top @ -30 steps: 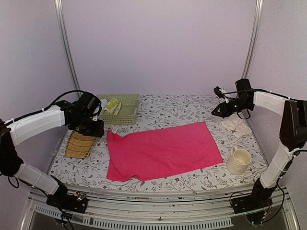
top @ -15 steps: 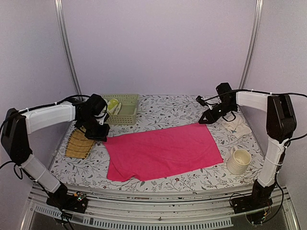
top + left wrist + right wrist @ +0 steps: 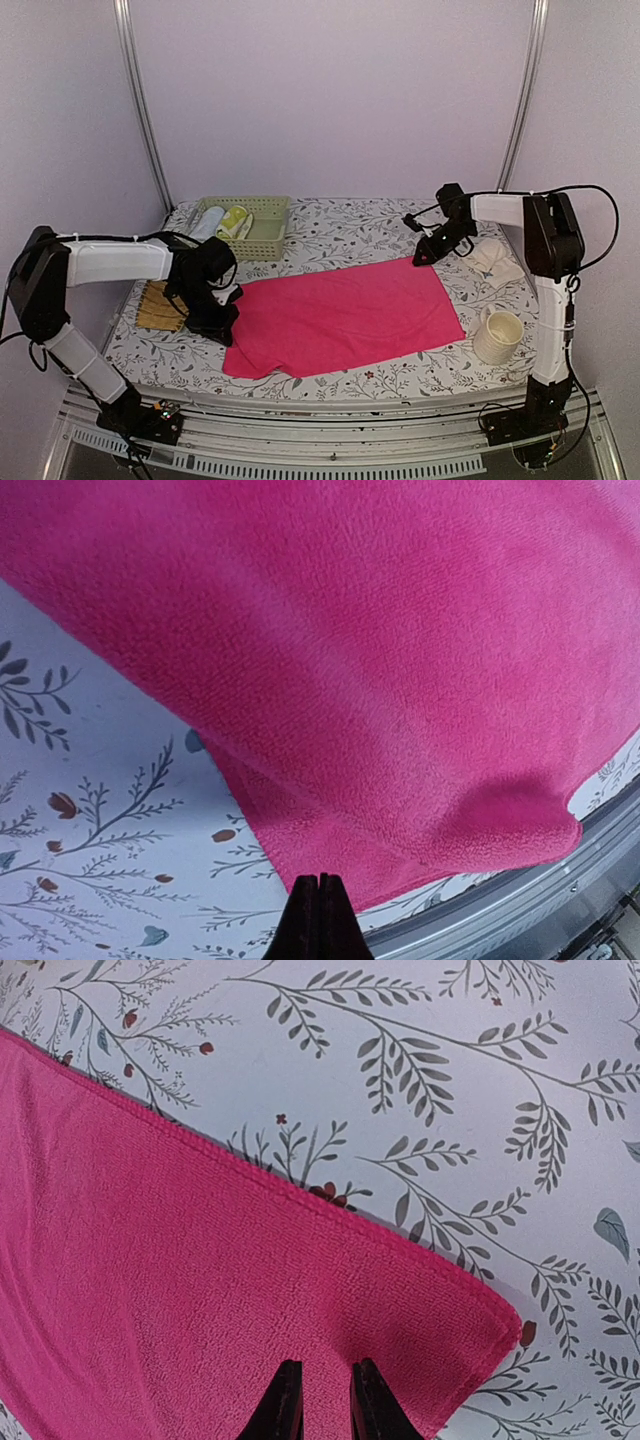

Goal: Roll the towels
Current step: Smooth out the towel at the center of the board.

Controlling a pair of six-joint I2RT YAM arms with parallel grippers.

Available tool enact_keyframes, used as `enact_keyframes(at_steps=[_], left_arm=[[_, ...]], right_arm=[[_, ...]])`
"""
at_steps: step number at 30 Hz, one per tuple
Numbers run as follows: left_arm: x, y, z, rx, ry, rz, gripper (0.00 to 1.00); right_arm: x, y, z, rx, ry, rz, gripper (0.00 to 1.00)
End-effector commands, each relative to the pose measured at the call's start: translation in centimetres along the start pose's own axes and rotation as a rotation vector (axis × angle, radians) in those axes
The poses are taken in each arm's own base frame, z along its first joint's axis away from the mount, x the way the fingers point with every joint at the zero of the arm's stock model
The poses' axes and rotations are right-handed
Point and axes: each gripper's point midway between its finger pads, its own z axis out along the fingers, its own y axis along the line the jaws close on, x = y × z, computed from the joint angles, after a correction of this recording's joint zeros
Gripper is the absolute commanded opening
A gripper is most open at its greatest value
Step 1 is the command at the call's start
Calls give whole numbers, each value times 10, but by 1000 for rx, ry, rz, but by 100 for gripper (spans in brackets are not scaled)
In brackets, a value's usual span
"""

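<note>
Overhead and wrist close-ups sharing towel

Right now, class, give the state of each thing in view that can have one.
pink towel, spread flat, unrolled.
cream towel, crumpled, unrolled.
mug, upright.
basket, upright, holding items.
straw mat, lying flat.
left tool, shut at the pink towel's edge.
right tool, narrowly open over the pink towel's corner.
</note>
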Motion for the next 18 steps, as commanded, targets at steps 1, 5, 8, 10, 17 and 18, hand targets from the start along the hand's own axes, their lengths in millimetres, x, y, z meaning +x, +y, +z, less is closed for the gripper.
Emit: enact_keyframes(at_steps=[1, 5, 8, 10, 17, 18], left_arm=[[8, -9, 16, 28, 35, 7, 0], [14, -8, 27, 25, 40, 5, 0], [20, -8, 33, 29, 45, -5, 0], [26, -9, 37, 29, 52, -7, 0], [54, -6, 44, 1, 104, -51, 0], [58, -5, 43, -9, 110, -56, 0]], right_arm=[[3, -14, 4, 52, 36, 38, 20], [10, -26, 8, 77, 55, 75, 20], [14, -35, 8, 88, 65, 98, 20], [16, -43, 8, 103, 68, 107, 20], [19, -71, 7, 154, 70, 122, 20], [19, -73, 7, 158, 70, 123, 20]])
